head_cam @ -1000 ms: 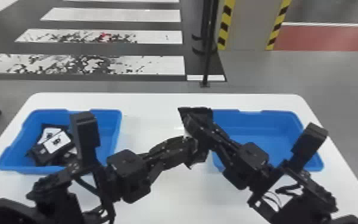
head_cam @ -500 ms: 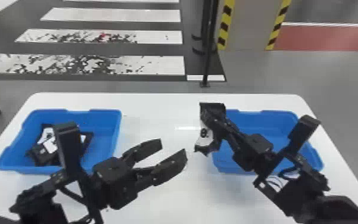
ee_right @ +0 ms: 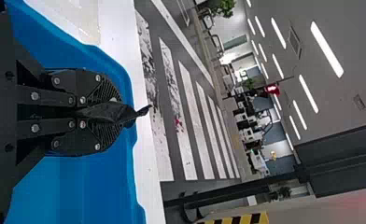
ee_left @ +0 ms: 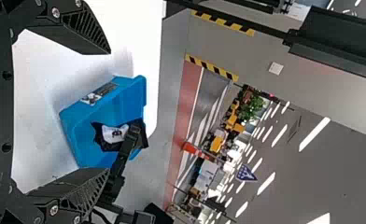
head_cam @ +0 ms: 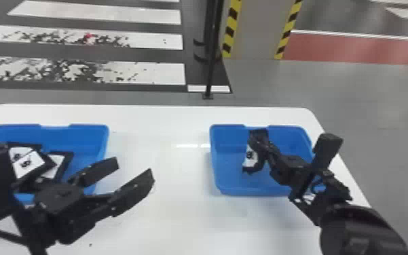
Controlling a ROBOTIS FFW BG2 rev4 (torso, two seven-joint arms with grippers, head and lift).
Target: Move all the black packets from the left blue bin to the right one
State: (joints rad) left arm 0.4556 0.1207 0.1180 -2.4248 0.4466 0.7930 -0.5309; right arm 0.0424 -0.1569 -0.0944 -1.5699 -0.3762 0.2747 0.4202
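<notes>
The right pincer (head_cam: 260,149) grips a black packet (head_cam: 251,156) over the right blue bin (head_cam: 217,169). The left pincer (head_cam: 134,165), spread wide, is above the tabletop (head_cam: 175,217), near the left blue bin (head_cam: 104,144), where more black packets (head_cam: 31,162) lie overlapping.

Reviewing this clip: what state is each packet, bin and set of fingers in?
Left fingers: open
Right fingers: shut on a packet
Held packet: gripped, over the right bin's floor
Left bin: upright, uncovered, holding packets
Packets in it: lying overlapped, white labels showing
Right bin: upright, uncovered
</notes>
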